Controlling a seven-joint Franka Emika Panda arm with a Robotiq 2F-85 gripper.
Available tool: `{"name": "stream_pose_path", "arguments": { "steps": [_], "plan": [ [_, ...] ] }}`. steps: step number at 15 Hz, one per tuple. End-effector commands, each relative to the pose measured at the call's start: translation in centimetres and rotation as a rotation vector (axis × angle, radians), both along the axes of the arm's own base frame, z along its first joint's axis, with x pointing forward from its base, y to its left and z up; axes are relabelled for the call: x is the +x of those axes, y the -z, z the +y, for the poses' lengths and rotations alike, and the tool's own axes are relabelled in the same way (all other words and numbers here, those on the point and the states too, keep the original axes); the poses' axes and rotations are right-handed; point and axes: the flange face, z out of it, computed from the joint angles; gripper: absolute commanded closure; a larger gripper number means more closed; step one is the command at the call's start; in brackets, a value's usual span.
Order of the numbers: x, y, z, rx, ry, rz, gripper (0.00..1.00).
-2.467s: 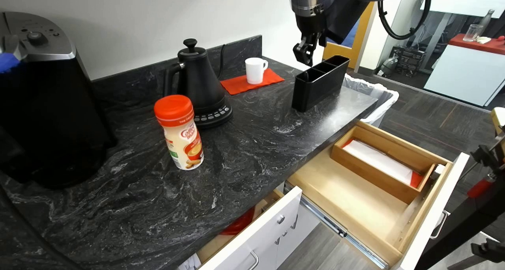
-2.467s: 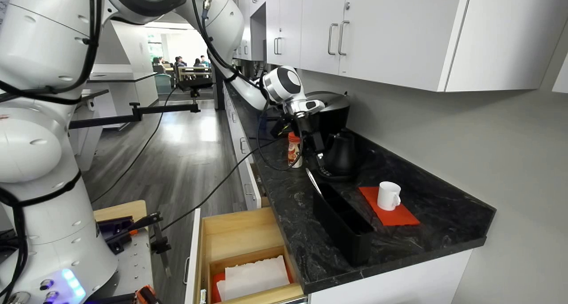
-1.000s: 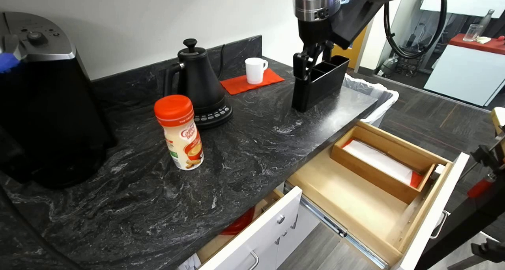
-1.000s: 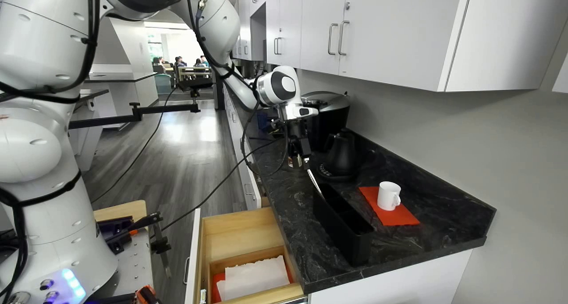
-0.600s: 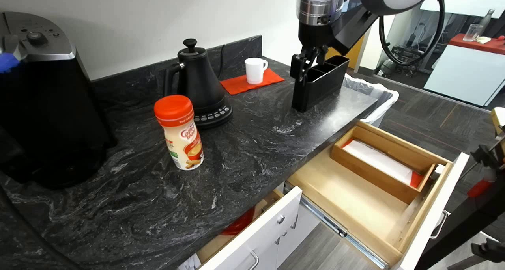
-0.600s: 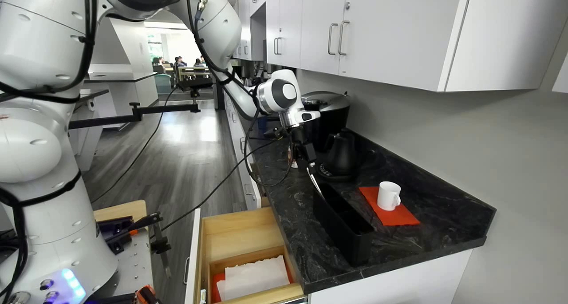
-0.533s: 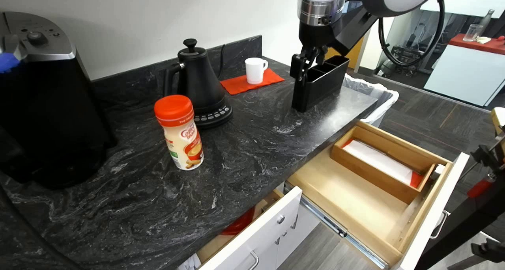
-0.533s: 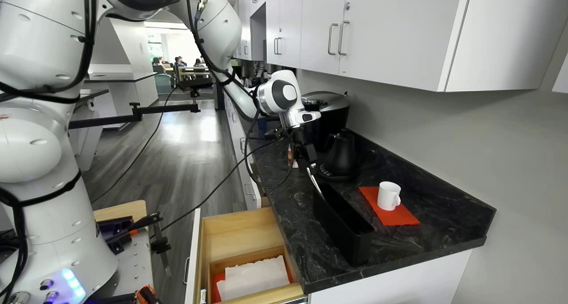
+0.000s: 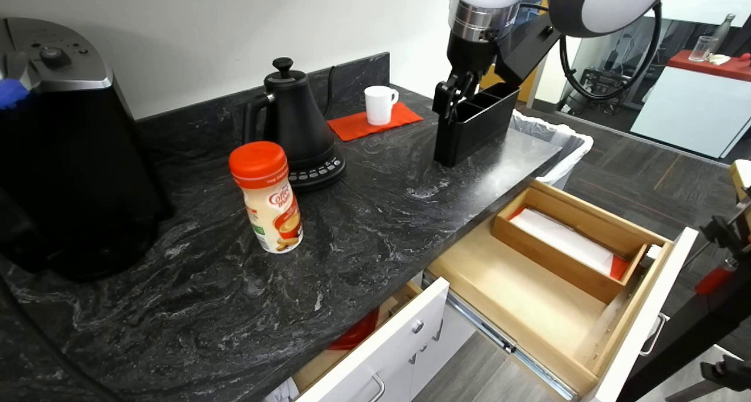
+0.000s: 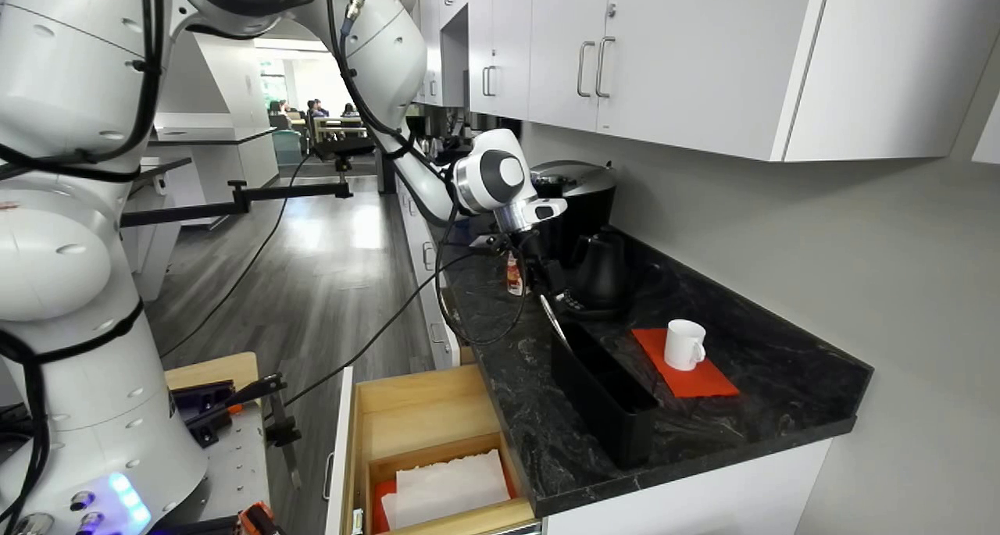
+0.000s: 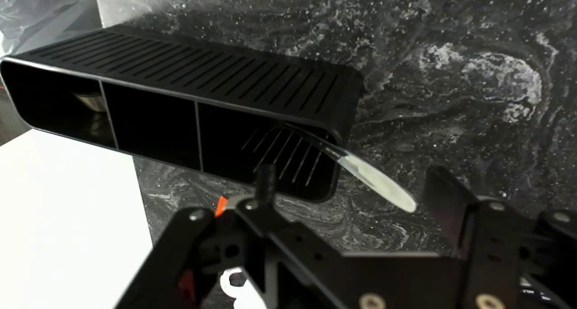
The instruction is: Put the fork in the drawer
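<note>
Dark marbled table (image 9: 364, 243) set against a white wall (image 9: 205, 38); on it, a black electric kettle (image 9: 296, 126), a red-capped Coffee-mate bottle (image 9: 267, 196) and a white mug (image 9: 378, 105) on a red napkin (image 9: 352, 127). Black three-compartment utensil holder (image 9: 481, 133) stands near the table's end. Fork (image 11: 378, 182) is located in the holder's end compartment nearest the kettle, tilted, its metallic handle projecting past the rim; its head is hidden inside. Gripper (image 11: 351, 176) is released: in the wrist view its fingers (image 11: 444, 200) stand apart, the handle lying between them, ungrasped; contact with either finger cannot be confirmed. Drawer (image 9: 516, 284) is pulled out below the table, well apart from the fork; its wooden divider section contains white paper (image 9: 557, 237) over something red. Changes against the earliest frame: the gripper has come down from above the holder to the handle's upper end. Fork, utensil holder, mug and drawer show no displacement over the same interval.
</note>
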Motion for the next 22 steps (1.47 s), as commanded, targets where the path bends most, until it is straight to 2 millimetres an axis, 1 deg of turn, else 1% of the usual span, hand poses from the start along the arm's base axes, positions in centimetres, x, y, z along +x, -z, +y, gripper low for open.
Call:
{"name": "stream_pose_path", "arguments": {
  "steps": [1,5,8,9,10,12,13,18,20,22],
  "plan": [
    [-1.4,-0.6,0.0,0.007,-0.007,-0.032,0.47],
    [-1.6,-0.4,0.0,0.013,-0.007,-0.036,0.72],
    [-1.7,-0.8,0.1,0.027,-0.008,-0.053,0.93],
    [-1.7,-0.9,0.2,0.031,-0.010,-0.060,0.98],
    [-1.7,-1.0,0.2,0.033,-0.012,-0.065,1.00],
    [-1.7,-1.2,0.1,0.030,-0.010,-0.066,1.00],
    [-1.7,-1.4,0.0,0.029,-0.009,-0.069,0.98],
    [-1.6,-2.4,-0.3,0.009,-0.009,-0.076,0.98],
    [-1.5,-3.2,-0.4,0.000,-0.006,-0.075,0.98],
    [-1.3,-4.9,-0.5,-0.013,0.021,-0.065,0.98]
  ]
}}
